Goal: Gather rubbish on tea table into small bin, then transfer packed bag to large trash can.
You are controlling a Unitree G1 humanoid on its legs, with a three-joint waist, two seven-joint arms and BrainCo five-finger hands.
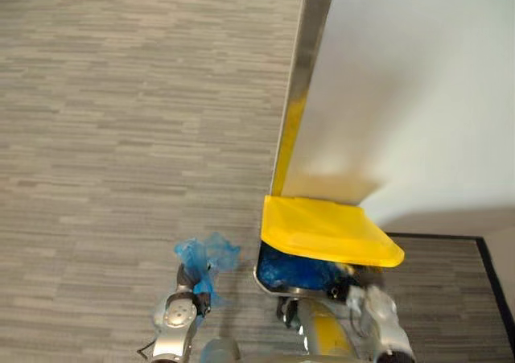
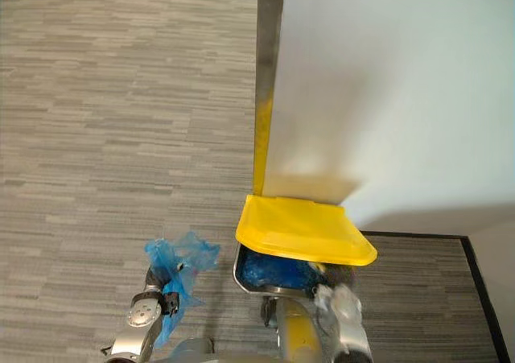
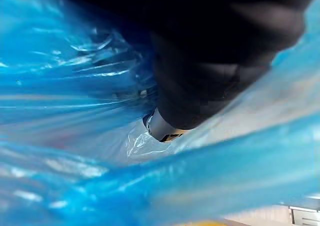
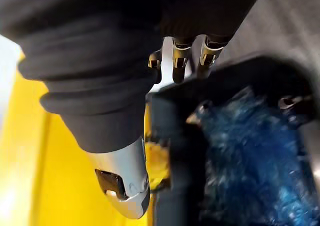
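The large trash can [image 1: 269,281] stands low in the eye views, its metal rim round a dark blue liner [image 1: 294,270]. Its yellow lid [image 1: 326,230] is tipped up over the opening. My left hand [image 1: 187,297] is left of the can and apart from it, shut on the crumpled neck of a light blue plastic bag [image 1: 207,254]. In the left wrist view the blue film [image 3: 75,85] wraps all round a fingertip [image 3: 162,128]. My right hand [image 1: 374,303] is at the can's near right rim under the lid, fingers [image 4: 176,60] relaxed and holding nothing, thumb [image 4: 125,186] against the yellow lid [image 4: 30,176].
A tall pale wall panel [image 1: 402,81] with a metal edge [image 1: 302,73] rises right behind the can. Grey striped carpet [image 1: 121,138] stretches to the left and far side. A dark strip [image 1: 487,266] borders the floor at the right.
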